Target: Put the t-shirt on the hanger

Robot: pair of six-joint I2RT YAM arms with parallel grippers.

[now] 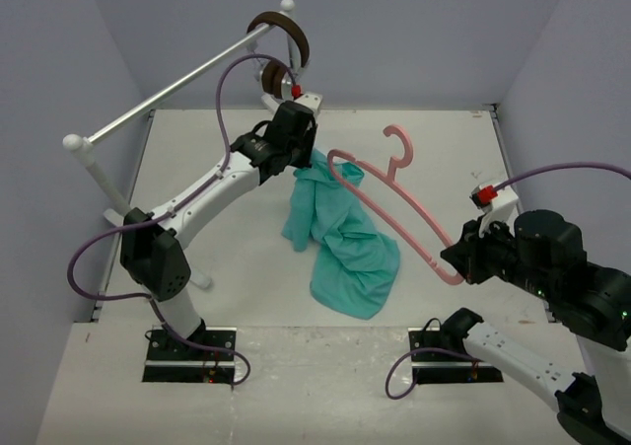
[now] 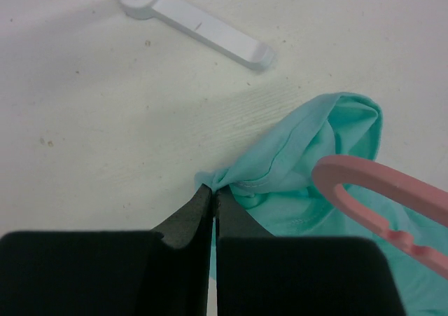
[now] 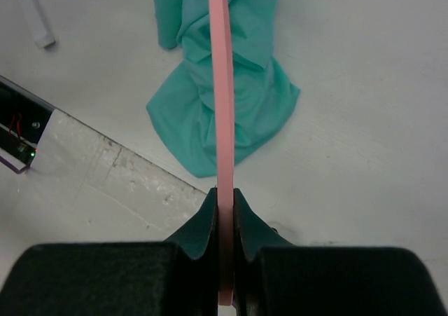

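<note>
The left pincer [image 1: 306, 162] was shut on a bunched fold of the t-shirt [image 1: 340, 243], holding that top corner up off the tabletop [image 1: 227, 208]. In the left wrist view, its closed fingertips [image 2: 212, 190] pinched a gathered point of teal fabric [image 2: 301, 155] along a stitched seam. From there the t-shirt hung down, its lower part crumpled on the tabletop near the middle.

The right pincer [image 1: 455, 259] was clamped on one end of the pink hanger [image 1: 439, 265]. In the right wrist view, both fingers [image 3: 225, 193] pressed flat against the thin bar [image 3: 222, 85]. The hanger was raised and ran leftward from that grip. Its far end [image 2: 378, 186] lay over the upper folds of the t-shirt [image 3: 182, 113], just beside the left pincer, with its hook pointing away from the arms. No part of the t-shirt was visibly threaded onto the hanger.

Behind the left arm stood a silver rail [image 1: 177, 85], with brown headphones [image 1: 286, 31] hung at its far end.
</note>
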